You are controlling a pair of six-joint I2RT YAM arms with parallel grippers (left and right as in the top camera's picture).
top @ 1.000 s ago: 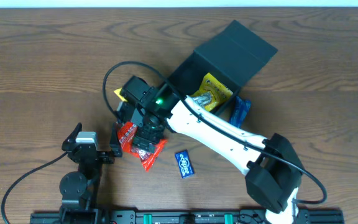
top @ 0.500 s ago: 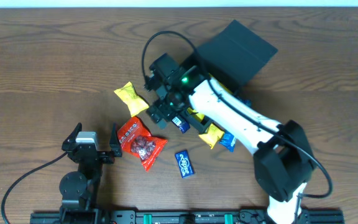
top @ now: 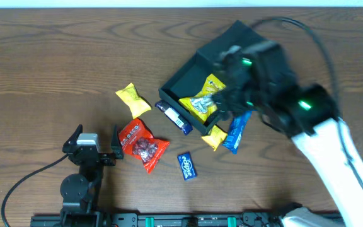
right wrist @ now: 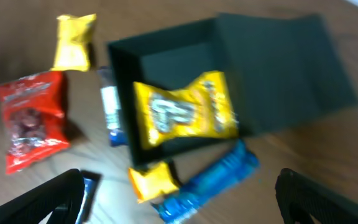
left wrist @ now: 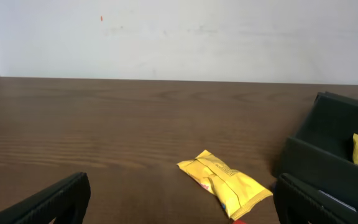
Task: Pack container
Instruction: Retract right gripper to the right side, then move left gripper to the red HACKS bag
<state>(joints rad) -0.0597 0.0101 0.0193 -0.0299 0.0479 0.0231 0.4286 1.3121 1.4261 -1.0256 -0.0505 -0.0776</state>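
We are in the middle of packing. The container sits on the table with its lid open and leaning back, and one big yellow packet lies inside it. The right gripper hangs above the container with its fingers wide apart and nothing between them. The left gripper waits well away from the container, on the side away from the lid. Its fingers are wide apart and empty too. Six snacks lie outside the container. A dark bar, a small yellow packet and a long blue packet lie right against its outer walls. Farther from the container are another yellow packet, a red bag and a small blue bar. We think the next move is to fetch one more snack. The fingers should go down over it, close on its thin sides, lift it over the container's wall and let go inside. The snacks pressed against the container may be tricky, since a finger has little room beside the wall.
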